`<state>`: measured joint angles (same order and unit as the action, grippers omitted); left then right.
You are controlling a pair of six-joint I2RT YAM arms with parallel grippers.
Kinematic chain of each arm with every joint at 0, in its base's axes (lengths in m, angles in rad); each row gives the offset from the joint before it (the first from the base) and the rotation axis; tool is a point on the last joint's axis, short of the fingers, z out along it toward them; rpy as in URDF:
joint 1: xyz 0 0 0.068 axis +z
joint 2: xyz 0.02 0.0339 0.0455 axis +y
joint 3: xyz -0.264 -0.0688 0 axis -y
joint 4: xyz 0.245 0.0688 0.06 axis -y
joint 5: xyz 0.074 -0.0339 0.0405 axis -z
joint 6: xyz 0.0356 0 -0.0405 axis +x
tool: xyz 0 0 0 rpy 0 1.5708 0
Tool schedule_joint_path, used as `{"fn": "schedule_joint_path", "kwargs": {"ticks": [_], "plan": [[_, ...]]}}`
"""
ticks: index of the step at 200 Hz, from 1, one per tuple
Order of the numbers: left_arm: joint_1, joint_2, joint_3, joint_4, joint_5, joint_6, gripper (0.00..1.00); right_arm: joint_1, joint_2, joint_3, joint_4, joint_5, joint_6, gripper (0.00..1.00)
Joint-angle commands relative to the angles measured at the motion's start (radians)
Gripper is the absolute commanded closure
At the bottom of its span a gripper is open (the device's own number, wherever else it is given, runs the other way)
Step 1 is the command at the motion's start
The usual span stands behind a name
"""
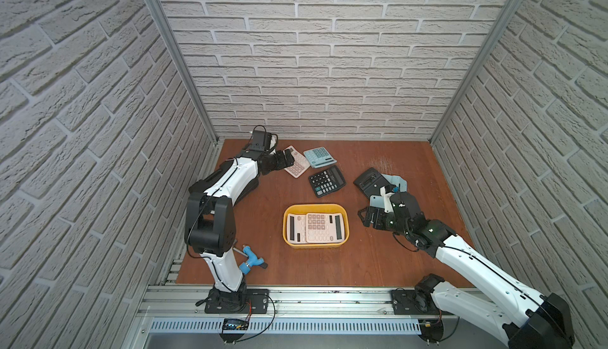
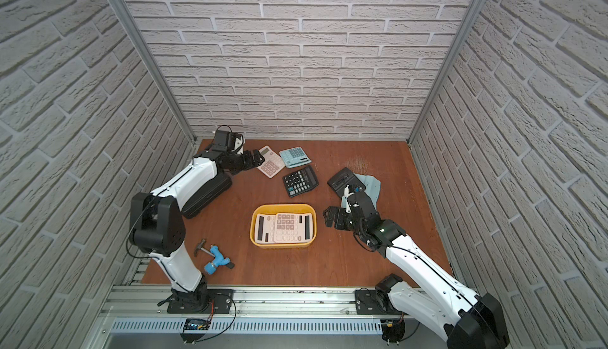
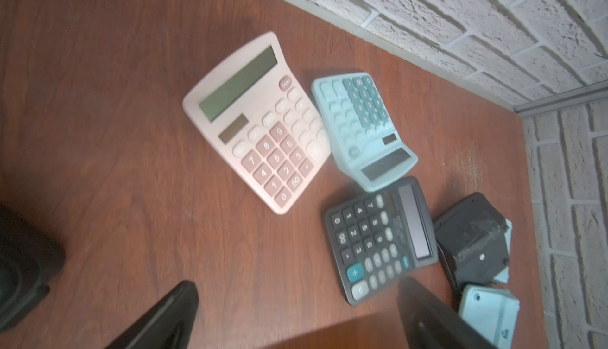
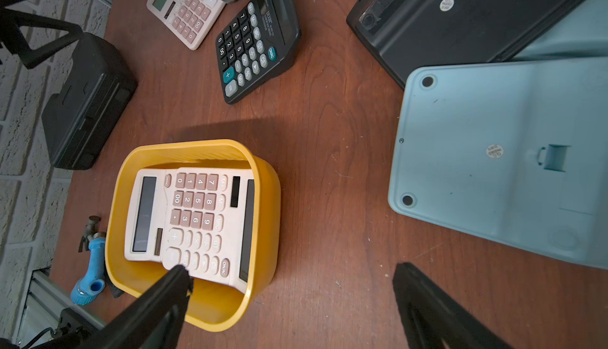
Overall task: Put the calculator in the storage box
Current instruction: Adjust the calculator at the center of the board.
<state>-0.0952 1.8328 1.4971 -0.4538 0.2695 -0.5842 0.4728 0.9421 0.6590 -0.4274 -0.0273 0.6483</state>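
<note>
Two pink calculators overlap in box, mid table. Right gripper just right of box, wide open, empty. Left gripper far left, wide open, empty, near third pink calculator. Blue one, black one beside. Three face-down ones right. Case, hammer left.

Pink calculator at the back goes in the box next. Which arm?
Left. The left claw, open, is beside the pink calculator. The right claw, also open, is by the storage box, farther off.
</note>
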Motion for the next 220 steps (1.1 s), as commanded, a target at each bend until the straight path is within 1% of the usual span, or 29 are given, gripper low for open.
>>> {"fn": "schedule_joint_path", "kwargs": {"ticks": [1,35,53,87,113,121,139,159,189,220], "plan": [[0.027,0.097,0.124,-0.05,0.02,0.044,0.02,-0.003,-0.034,-0.014,-0.023,0.047,-0.018,0.0],[0.072,0.29,0.341,-0.101,0.089,0.061,0.02,-0.004,-0.092,-0.039,-0.037,0.018,-0.036,0.0],[0.09,0.386,0.446,-0.122,0.124,0.076,0.02,-0.004,-0.134,-0.063,-0.04,0.023,-0.037,0.0],[0.117,0.535,0.589,-0.11,0.213,0.067,0.02,-0.004,-0.21,-0.105,-0.042,0.013,-0.045,0.0],[0.119,0.618,0.682,-0.116,0.255,0.066,0.02,-0.003,-0.239,-0.123,-0.04,-0.003,-0.049,0.0],[0.119,0.64,0.699,-0.11,0.29,0.058,0.02,-0.004,-0.241,-0.125,-0.042,-0.003,-0.05,0.0],[0.113,0.653,0.692,-0.085,0.332,0.045,0.02,-0.004,-0.239,-0.128,-0.044,0.002,-0.056,0.0],[0.106,0.627,0.632,-0.04,0.362,0.044,0.02,-0.004,-0.234,-0.13,-0.044,0.006,-0.061,0.0],[0.103,0.533,0.464,0.091,0.405,0.007,0.05,-0.004,-0.229,-0.133,-0.036,0.009,-0.065,0.0],[0.091,0.42,0.277,0.227,0.426,-0.033,0.06,-0.006,-0.226,-0.134,-0.031,0.007,-0.066,0.0]]}}
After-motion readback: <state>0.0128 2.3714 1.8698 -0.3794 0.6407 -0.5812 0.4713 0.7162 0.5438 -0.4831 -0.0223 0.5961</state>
